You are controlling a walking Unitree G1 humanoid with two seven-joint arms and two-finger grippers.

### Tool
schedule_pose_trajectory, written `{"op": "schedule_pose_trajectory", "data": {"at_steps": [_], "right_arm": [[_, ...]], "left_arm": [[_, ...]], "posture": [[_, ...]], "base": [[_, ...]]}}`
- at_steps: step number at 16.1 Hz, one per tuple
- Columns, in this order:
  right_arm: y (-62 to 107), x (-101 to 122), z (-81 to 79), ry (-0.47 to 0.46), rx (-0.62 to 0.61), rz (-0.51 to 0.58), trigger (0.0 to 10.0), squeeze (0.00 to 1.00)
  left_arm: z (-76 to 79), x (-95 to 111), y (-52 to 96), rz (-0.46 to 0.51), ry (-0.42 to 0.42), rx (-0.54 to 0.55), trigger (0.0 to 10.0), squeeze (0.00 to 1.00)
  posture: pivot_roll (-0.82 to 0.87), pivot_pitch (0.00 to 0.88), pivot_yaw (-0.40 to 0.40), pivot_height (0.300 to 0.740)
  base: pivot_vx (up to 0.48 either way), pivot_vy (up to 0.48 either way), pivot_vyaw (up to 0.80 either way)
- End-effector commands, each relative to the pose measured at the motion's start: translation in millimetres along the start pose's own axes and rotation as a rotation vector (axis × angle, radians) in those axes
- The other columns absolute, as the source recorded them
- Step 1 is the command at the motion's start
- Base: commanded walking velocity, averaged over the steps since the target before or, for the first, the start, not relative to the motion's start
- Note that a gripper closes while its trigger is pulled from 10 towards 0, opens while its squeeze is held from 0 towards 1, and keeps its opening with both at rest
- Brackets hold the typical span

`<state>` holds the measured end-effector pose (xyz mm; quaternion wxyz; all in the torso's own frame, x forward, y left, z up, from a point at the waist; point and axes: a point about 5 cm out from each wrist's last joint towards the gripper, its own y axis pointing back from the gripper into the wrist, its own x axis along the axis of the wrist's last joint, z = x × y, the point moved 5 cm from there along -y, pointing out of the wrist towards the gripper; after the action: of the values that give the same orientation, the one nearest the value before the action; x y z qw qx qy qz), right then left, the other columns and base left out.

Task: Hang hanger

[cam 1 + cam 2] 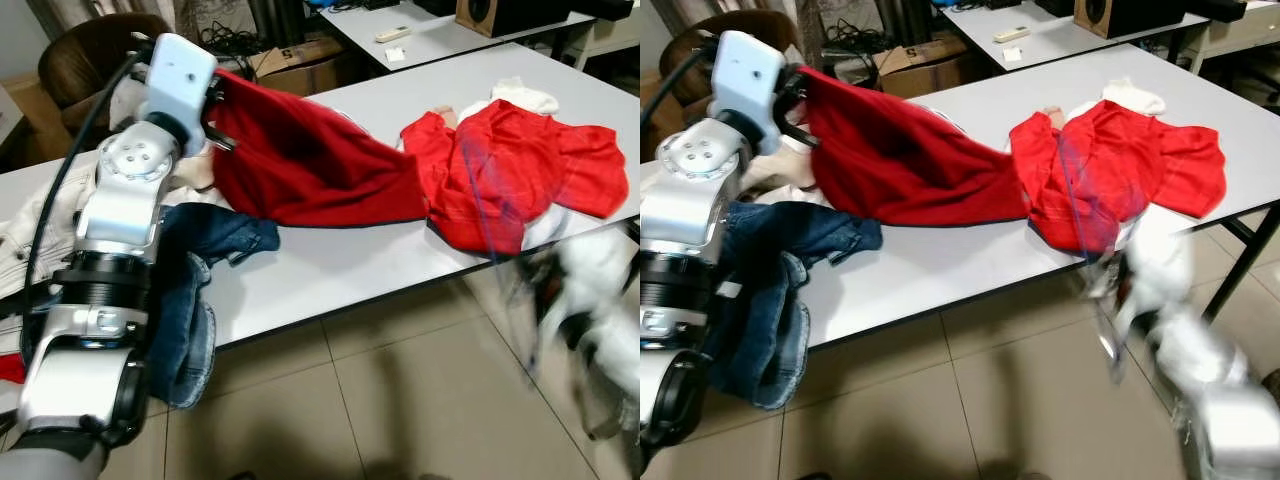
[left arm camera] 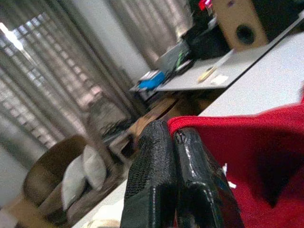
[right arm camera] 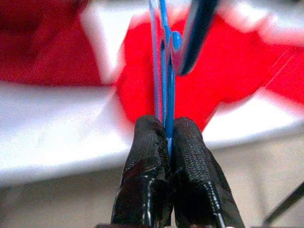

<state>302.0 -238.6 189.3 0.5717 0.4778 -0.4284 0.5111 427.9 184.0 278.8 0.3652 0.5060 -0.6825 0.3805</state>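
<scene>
Left hand (image 2: 173, 137) raised, pinching dark red garment (image 1: 300, 160); right hand (image 3: 166, 137) grips blue hanger (image 3: 164, 71).

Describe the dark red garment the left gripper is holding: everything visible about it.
The dark red garment is a soft, matte cloth, deeper in tone than the bright red garment beside it. One edge is lifted and pinched between the shut fingers of the left gripper; from there it drapes down to the white table, where its lower part lies spread and creased. Its far end meets the bright red garment, and it lies close to the blue jeans.
</scene>
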Motion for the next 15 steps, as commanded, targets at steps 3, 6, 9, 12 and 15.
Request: {"op": "schedule_pose_trajectory", "data": {"at_steps": [3, 6, 9, 12, 15], "right_arm": [[0.5, 100, 20.3, -0.011, -0.031, 0.401, 10.0, 0.00], [7.8, 50, -30.6, 0.036, 0.288, 0.201, 10.0, 0.00], [55.2, 3, -91.9, 0.023, 0.727, 0.024, 10.0, 0.00], [67.6, -3, -96.7, 0.003, 0.788, -0.012, 10.0, 0.00], [93.3, -12, -101.6, 0.007, 0.892, -0.096, 10.0, 0.00]], "left_arm": [[-9.1, -14, 11.4, -0.041, -0.011, 0.016, 0.0, 0.00], [24.9, -38, 20.7, -0.128, -0.004, -0.132, 0.0, 0.00], [76.3, -48, 19.1, -0.179, 0.030, -0.295, 0.0, 0.00], [113.4, -51, 4.1, -0.216, 0.105, -0.326, 0.0, 0.00], [117.6, -37, -18.6, -0.201, 0.103, -0.264, 0.0, 0.00]], "posture": [[-0.23, 0.000, 0.164, 0.740], [-0.21, 0.000, 0.145, 0.740], [-0.20, 0.000, 0.141, 0.740], [-0.20, 0.000, 0.152, 0.740], [-0.22, 0.000, 0.171, 0.740]], "base": [[0.000, 0.000, 0.00], [0.000, 0.000, 0.00], [0.000, 0.000, 0.00], [0.000, 0.000, 0.00], [0.000, 0.000, 0.00]]}}
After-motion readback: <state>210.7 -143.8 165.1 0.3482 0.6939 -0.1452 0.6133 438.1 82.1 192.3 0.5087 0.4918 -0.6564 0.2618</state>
